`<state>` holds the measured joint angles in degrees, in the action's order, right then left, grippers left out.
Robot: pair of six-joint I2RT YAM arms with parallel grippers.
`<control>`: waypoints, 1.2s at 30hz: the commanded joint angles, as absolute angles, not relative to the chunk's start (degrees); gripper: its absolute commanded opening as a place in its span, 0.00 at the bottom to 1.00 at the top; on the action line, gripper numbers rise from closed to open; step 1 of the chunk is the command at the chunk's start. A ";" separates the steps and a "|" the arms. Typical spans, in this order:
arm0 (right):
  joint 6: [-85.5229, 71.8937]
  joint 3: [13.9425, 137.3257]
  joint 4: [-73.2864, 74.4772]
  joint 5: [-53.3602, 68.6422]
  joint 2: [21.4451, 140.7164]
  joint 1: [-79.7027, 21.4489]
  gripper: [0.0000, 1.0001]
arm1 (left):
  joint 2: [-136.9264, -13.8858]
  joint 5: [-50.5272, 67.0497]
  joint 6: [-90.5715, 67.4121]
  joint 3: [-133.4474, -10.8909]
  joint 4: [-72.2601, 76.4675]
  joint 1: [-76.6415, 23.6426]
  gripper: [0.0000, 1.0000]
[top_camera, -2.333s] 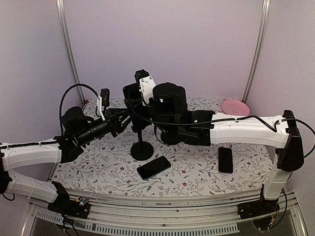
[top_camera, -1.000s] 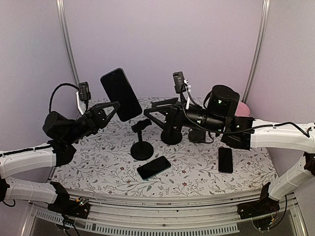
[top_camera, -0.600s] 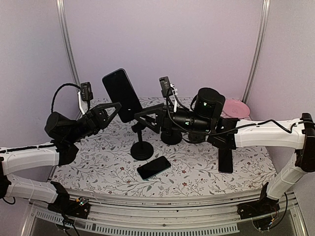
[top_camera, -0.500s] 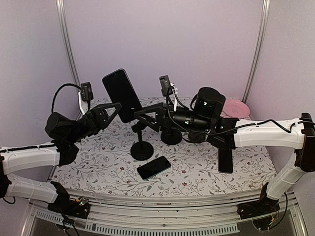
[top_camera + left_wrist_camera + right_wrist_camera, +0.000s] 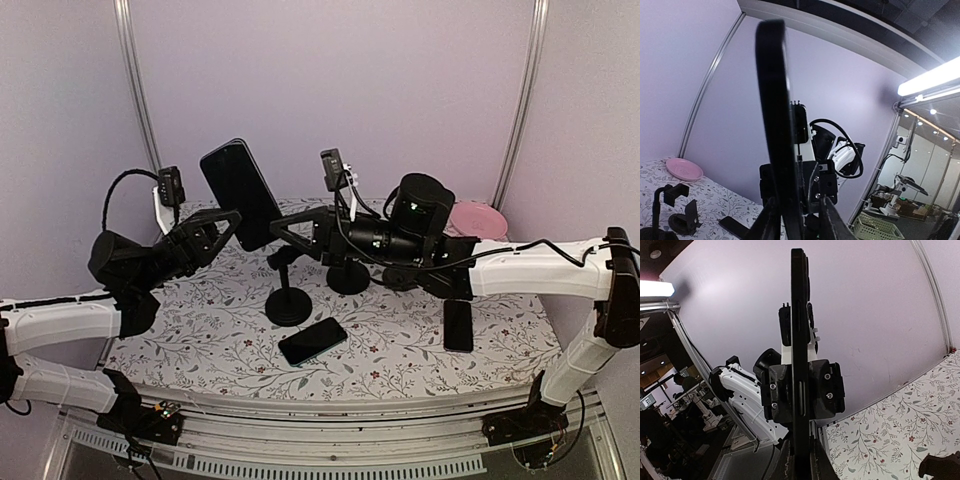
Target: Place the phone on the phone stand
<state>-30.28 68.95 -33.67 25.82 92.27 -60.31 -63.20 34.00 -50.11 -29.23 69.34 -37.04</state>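
Floral-print table [image 5: 400, 355], lilac walls, steel corner posts. Aloft and tilted, above and left of the phone stand [image 5: 288, 298]: the phone [image 5: 240, 192]. Clamped tight at its lower right by the right gripper [image 5: 278, 228]. Straddled lower left by the left gripper [image 5: 222, 222], slightly parted, hold impossible to tell. Seen only from above: a dark handset [image 5: 312, 341] just before the stand, a second handset [image 5: 458, 325] well right. Seen only from the left wrist: a green basket [image 5: 880, 227].
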 commanded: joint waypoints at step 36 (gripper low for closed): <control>-33.19 61.81 -45.67 31.81 91.50 -57.85 0.02 | -66.85 37.59 -49.69 -33.70 68.62 -33.66 0.20</control>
